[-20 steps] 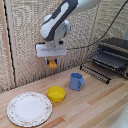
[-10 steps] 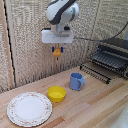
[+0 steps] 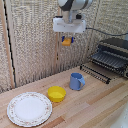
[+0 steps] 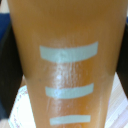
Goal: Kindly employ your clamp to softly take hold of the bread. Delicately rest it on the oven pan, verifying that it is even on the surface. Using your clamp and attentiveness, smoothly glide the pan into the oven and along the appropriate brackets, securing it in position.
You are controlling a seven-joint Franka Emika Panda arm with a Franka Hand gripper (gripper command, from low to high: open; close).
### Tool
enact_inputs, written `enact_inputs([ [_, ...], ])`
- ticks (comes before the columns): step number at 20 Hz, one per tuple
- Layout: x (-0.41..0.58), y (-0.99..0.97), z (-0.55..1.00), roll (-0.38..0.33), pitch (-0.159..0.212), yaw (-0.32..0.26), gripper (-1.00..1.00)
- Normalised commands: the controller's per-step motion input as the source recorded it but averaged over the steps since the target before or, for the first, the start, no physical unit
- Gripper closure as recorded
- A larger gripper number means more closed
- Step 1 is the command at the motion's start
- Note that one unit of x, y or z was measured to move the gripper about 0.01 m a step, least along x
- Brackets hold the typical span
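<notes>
claw (image 3: pixel 67 39): white boxy body, blue fingers pinching the bread (image 3: pixel 66 42), raised well above the table (image 3: pixel 95 107) | bread: glossy orange-brown with pale stripes, no readable writing | oven pan (image 3: pixel 102 70): dark slatted metal, jutting from the oven (image 3: pixel 115 52) | table: light wood planks

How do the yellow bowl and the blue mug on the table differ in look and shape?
The yellow bowl is low and wide; the blue mug stands taller and narrower. The bowl is yellow, the mug blue. The mug has a side handle; the bowl shows none. The bowl sits nearer the patterned plate, the mug nearer the oven. Both stand upright on the wooden table.
</notes>
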Motion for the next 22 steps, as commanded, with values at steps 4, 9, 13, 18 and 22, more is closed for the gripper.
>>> enact_inputs([
  [4,-0.096,-0.84,0.12,0.041,-0.005,-0.108,1.0],
  [9,-0.182,-0.78,0.06,0.038,0.0,-0.133,1.0],
  [13,-0.315,-0.65,0.04,0.018,0.0,-0.19,1.0],
  [18,-0.398,-0.61,0.0,0.012,0.0,-0.2,1.0],
  [22,-0.279,-0.73,-0.05,0.007,-0.016,-0.164,1.0],
])
